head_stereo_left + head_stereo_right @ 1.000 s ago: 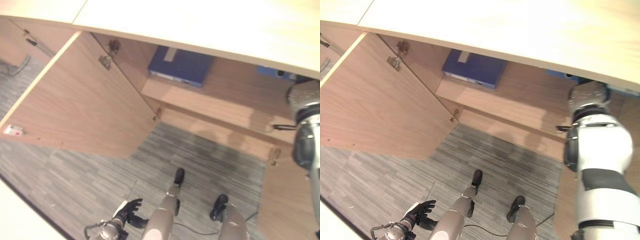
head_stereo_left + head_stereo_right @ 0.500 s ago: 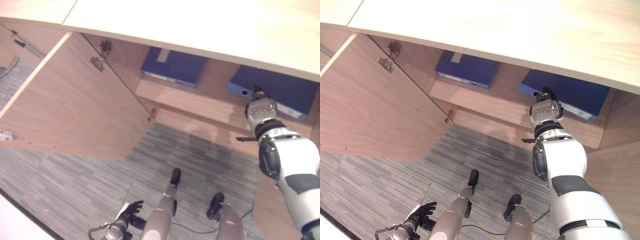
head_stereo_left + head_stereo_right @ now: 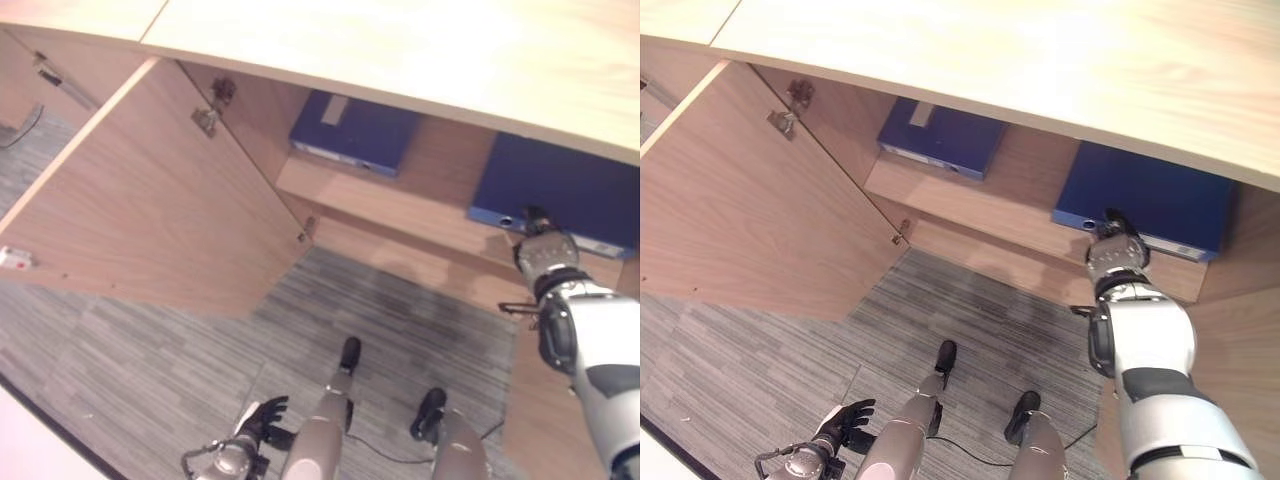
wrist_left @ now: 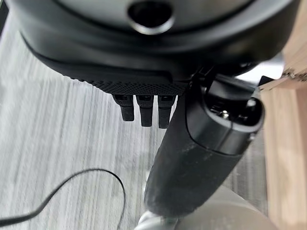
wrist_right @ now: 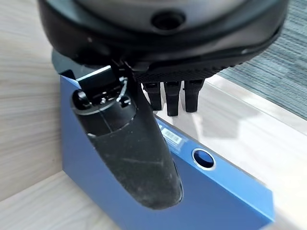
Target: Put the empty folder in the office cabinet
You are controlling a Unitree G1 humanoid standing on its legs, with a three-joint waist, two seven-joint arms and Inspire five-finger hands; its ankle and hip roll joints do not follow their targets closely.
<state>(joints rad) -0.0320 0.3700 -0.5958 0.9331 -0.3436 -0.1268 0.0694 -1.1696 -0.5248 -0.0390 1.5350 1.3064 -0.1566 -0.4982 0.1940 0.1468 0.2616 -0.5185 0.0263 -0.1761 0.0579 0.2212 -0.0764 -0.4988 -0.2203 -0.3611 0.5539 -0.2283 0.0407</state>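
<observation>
In the left eye view, the office cabinet (image 3: pixel 180 215) is standing with its door swung wide, and two blue folders are lying flat on its shelf (image 3: pixel 400 210): one folder (image 3: pixel 355 132) toward the left, the other folder (image 3: pixel 560 190) on the right. The right hand (image 3: pixel 540 245) is reaching to the front edge of that right folder. The left hand (image 3: pixel 262 418) is hanging low over the grey carpet (image 3: pixel 150 380), its fingers loosely spread and holding nothing.

In the right eye view, the right hand (image 3: pixel 1118 240) is sitting at the right folder's spine.

In the left wrist view, the left hand's fingers (image 4: pixel 141 109) are pointing at the carpet, relaxed.

In the right wrist view, the right hand's thumb (image 5: pixel 134 148) is lying across the blue folder's (image 5: pixel 225 196) spine beside its round finger hole, while the fingers (image 5: pixel 172 98) are extending straight past it; whether they are touching it cannot be told.
</observation>
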